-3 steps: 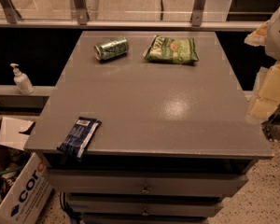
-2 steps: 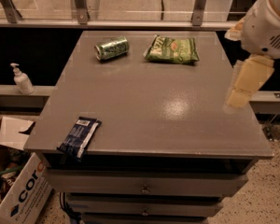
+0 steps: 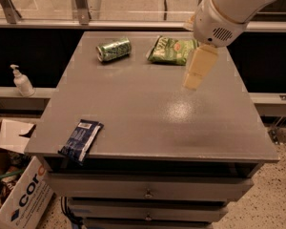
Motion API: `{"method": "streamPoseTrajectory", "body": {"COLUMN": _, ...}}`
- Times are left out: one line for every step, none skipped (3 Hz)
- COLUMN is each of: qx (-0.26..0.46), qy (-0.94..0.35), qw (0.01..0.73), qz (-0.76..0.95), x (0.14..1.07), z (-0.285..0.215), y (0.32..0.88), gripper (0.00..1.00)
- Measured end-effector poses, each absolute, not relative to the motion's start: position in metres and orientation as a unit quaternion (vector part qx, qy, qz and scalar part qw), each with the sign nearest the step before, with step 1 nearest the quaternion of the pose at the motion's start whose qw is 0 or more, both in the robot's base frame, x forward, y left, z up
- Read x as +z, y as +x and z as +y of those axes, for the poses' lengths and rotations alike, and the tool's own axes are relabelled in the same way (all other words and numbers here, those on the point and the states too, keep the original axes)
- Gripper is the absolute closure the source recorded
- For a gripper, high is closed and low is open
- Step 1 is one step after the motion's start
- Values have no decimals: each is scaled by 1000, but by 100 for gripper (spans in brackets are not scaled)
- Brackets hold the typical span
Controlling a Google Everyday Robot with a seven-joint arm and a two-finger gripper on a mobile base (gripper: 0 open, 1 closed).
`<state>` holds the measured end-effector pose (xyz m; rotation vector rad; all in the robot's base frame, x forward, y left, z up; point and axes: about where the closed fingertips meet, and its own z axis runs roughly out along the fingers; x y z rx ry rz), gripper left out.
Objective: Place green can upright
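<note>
Pump bottle (image 3: 21, 80) on ledge, far left, off table. Dark blue snack packet (image 3: 81, 140) at near-left edge of grey table (image 3: 143, 113), corner overhanging. Green can (image 3: 113, 49) lying on side, far left of tabletop. Green chip bag (image 3: 174, 50) flat, just right of can. Gripper (image 3: 196, 73) hangs above table, right of centre, beside bag (open).

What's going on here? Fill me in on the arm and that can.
A robot arm's gripper hovers above the right side of the grey table, near the green snack bag. The green can lies on its side toward the far left, apart from the gripper and not yet upright. A blue packet overhangs the near-left edge.
</note>
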<state>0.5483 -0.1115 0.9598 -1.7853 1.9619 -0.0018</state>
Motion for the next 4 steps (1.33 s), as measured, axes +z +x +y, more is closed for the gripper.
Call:
{"method": "streamPoseTrajectory", "body": {"qx": 7, "qy": -663, "qw": 271, "qz": 697, "x": 956, "z": -80, "y": 581, "gripper": 0}}
{"method": "streamPoseTrajectory", "body": {"qx": 7, "qy": -663, "qw": 271, "qz": 697, "x": 957, "z": -80, "y": 581, "gripper": 0}}
{"method": "streamPoseTrajectory", "body": {"qx": 10, "qy": -667, "qw": 278, "qz": 691, "x": 958, "z": -79, "y": 583, "gripper": 0}}
{"method": "streamPoseTrajectory", "body": {"qx": 10, "qy": -676, "qw": 280, "qz": 681, "x": 951, "z": -61, "y": 602, "gripper": 0}}
